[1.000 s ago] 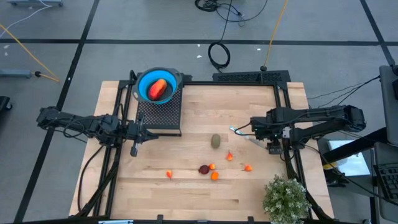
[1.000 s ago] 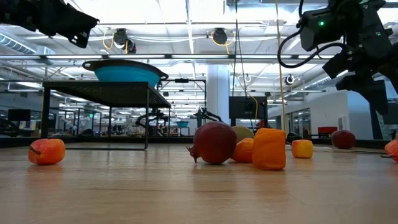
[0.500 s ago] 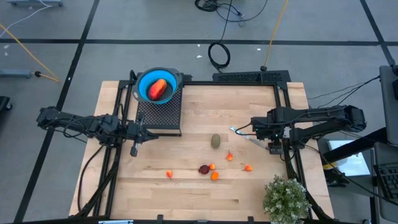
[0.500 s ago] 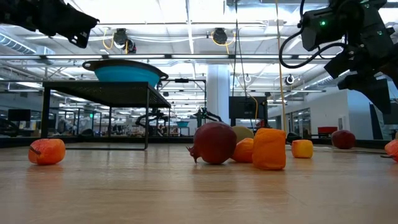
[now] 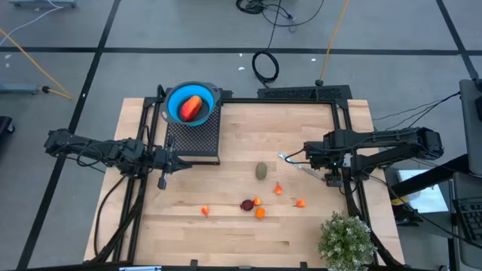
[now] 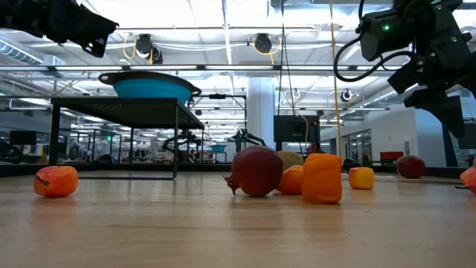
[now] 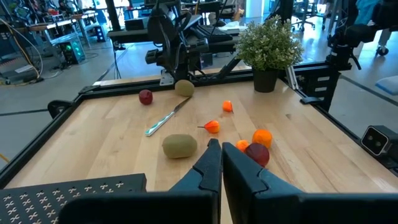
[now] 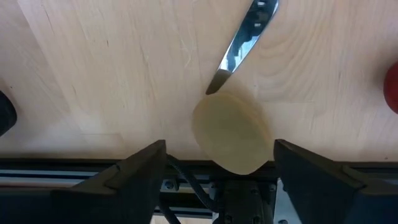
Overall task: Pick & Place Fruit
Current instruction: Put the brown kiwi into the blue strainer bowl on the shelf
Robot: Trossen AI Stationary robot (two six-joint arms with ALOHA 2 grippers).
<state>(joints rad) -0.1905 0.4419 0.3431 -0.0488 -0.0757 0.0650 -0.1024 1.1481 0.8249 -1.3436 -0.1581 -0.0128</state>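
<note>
The right gripper was seen held with its 2 fingers spread wide and nothing gripped. A pale tan oval fruit piece lay on the wood directly below the gap. It sat closer to 1 finger than to the other and touched neither. Its long axis ran slantwise between the fingers, but no turning of the wrist was judged necessary. A straight descent with a slight shift toward the nearer finger was judged enough to centre it.

The tip of a silvery knife was seen at the edge of that piece, on the side away from the arm's base. Contact could not be settled. The table's black frame rail ran just behind the piece, on the arm's side. The knife was judged likely to be nudged on closing. A dark red fruit lay near, outside 1 finger.

In the high view this gripper stood at the table's right edge. The blue bowl, with a red-orange piece in it, lay well apart from it. The left gripper stood on the table's left side, much nearer the bowl, with fingers pressed together and empty. The right arm was plainly the nearer to the tan piece.
</note>
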